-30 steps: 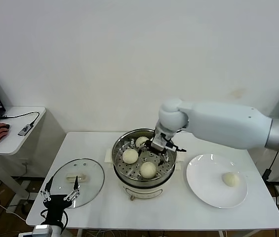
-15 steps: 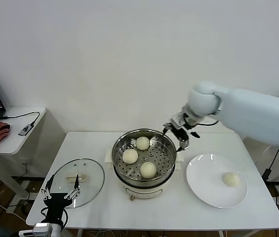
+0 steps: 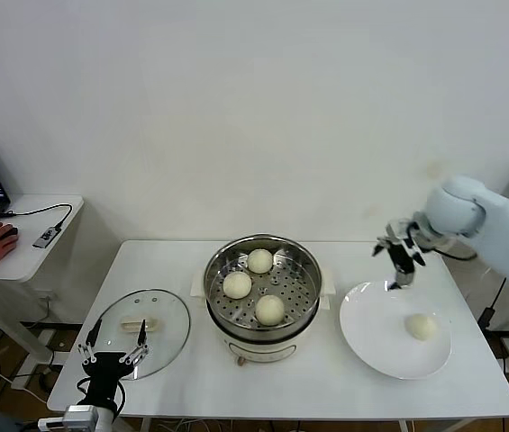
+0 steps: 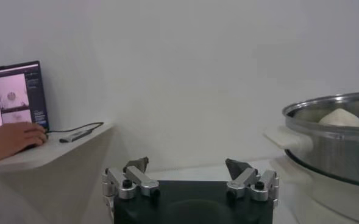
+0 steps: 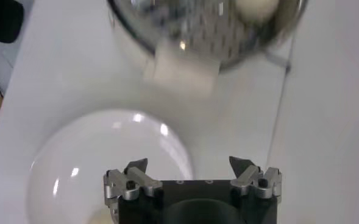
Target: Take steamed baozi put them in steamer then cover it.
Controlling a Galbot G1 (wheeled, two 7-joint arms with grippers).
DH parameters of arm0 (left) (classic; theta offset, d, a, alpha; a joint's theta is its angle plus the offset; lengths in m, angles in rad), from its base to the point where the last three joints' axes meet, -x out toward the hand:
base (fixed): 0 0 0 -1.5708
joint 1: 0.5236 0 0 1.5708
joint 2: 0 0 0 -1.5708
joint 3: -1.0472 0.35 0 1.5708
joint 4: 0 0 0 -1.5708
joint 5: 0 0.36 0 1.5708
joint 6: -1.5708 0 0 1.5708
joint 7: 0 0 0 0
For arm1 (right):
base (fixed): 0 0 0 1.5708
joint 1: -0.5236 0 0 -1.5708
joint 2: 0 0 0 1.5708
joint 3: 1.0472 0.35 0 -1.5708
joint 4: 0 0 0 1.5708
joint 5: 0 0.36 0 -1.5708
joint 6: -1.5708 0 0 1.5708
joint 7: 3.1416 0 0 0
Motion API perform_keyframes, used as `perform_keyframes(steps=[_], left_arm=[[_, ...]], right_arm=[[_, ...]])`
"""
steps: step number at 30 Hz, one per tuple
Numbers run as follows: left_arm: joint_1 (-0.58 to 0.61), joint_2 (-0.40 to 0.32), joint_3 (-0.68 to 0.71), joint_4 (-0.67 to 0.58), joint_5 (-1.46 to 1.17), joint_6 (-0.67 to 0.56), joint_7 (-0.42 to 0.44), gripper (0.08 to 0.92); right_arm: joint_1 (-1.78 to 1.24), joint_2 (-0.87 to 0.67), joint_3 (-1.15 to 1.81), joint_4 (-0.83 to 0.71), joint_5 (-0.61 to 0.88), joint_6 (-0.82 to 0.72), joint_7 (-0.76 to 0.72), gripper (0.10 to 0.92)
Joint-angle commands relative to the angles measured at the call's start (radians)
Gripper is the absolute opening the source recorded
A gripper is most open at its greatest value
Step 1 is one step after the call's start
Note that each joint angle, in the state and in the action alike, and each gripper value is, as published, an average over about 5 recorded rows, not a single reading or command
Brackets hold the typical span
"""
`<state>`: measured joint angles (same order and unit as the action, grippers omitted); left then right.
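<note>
Steel steamer [image 3: 262, 286] stands at the centre of the white desk [image 3: 326, 378] on its white base, its perforated tray carrying three steamed baozi: one at the far side [image 3: 259, 261], one at the robot's left [image 3: 237, 285] and one at the near side [image 3: 270, 309]. The fourth baozi [image 3: 420, 327] lies alone on the flat white plate [image 3: 367, 337], to the robot's right of the steamer and apart from it.

Step in hand: transfer of the last baozi. The right gripper [image 3: 399, 253] hangs above the far rim of the plate with its jaws spread and nothing between them; the right wrist view confirms the empty, released state [image 5: 191, 172], with the plate below and the steamer's side handle [image 5: 186, 71] beyond it. The baozi is nearer the robot than the gripper.

Next move, by judgement: bring the right gripper over the baozi, descend with jaws astride it, close lightly to avoid denting the soft dough, then carry it to the free area of the tray on the robot's right.

The glass cover [image 3: 140, 330] lies flat on the desk at the robot's left, handle upward. The left gripper [image 3: 110, 357] is parked just near of it, jaws apart and empty [image 4: 190, 171]. Covering remains to be done.

No brand, label or legible writing is visible on the steamer, cover or plate. The laptop screen [image 4: 14, 96] on the side table shows content too small to read.
</note>
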<state>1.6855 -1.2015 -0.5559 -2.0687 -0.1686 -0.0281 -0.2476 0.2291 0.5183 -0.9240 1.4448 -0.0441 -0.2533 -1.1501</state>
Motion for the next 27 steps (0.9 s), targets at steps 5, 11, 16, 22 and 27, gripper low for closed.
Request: perform_keyframes(steps=[5,11,16,22,27], left_arm=[[0.004,-0.005,-0.002,0.003,0.004,0.001,0.000,0.823],[0.006,-0.007,-0.007,0.008,0.002,-0.002,0.000,0.823],[0.006,-0.006,-0.010,0.010,0.001,-0.002,0.000,0.823],[0.004,-0.006,-0.009,0.010,0.001,-0.002,0.001,0.823],[0.003,-0.005,-0.009,0.011,0.000,-0.001,0.001,0.823]], right_arm=[[-0.320,-0.074,0.219,-0.064,-0.181,0.006,0.006,0.823],[-0.345,-0.046,0.238,-0.113,-0.214,0.019,0.010,0.823],[-0.364,-0.025,0.250,-0.137,-0.224,0.022,0.016,0.823],[-0.411,-0.005,0.290,-0.166,-0.248,0.029,0.023,0.823],[-0.442,0.011,0.317,-0.186,-0.256,0.037,0.036,0.823]])
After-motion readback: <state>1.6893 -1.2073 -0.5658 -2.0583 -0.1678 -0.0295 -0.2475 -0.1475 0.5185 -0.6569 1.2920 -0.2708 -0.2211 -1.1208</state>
